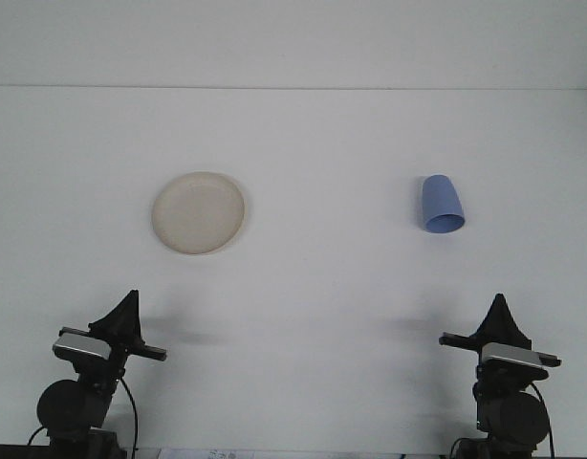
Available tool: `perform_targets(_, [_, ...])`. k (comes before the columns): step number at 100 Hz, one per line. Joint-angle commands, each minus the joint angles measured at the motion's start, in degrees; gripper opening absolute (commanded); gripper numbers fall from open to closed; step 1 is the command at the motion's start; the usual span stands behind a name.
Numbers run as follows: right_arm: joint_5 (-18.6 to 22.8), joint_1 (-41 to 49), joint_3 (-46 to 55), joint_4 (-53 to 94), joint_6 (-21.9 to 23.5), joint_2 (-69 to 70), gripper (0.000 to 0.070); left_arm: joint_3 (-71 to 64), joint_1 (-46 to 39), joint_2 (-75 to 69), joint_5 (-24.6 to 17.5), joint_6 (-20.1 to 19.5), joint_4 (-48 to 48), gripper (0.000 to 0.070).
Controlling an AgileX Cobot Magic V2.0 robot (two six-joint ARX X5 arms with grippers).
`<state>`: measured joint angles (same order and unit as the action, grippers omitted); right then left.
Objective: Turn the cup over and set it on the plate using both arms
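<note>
Nothing started yet, both arms parked at the near edge of the white tabletop [303, 306]. Left end effector [129, 301] sits at 7 o'clock of the scene, right end effector [499, 306] at 5 o'clock; both come to a narrow point with fingers together, clenched on nothing. Blue cup [442, 205] at about 2 o'clock from centre, well apart from both arms; it looks tipped or lying down with the wide rim toward the camera, but can't tell for sure whether it's on its side or inverted. Cream plate [198, 212] at about 10 o'clock, bare, well apart from the cup. Step in hand: pre-approach, before any reach. Next move, by my read: right arm is on the cup's side, so it should release its fingers, reach forward to the cup and take it across the body, leaving room to turn it upright; left arm likely assists the flip or takes the handover toward the plate.
</note>
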<state>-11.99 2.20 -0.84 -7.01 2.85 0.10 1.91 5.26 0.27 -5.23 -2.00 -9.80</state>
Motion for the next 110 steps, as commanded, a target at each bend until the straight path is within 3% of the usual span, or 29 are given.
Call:
perform_targets(1, [-0.02,0.00,0.13,-0.61,0.57,-0.02,0.0000,-1.09,0.00,-0.04,0.20,0.07,-0.59,0.0013])
perform_targets(82, [-0.02,0.00,-0.17,-5.38,-0.17,-0.02,0.0000,-1.09,0.00,-0.04,0.20,0.07,-0.59,0.0012])
perform_targets(110, [1.09,0.09,-15.93,9.88,1.84,6.75,0.0000,-1.11,0.00,-0.04,0.20,0.07,-0.59,0.0012])
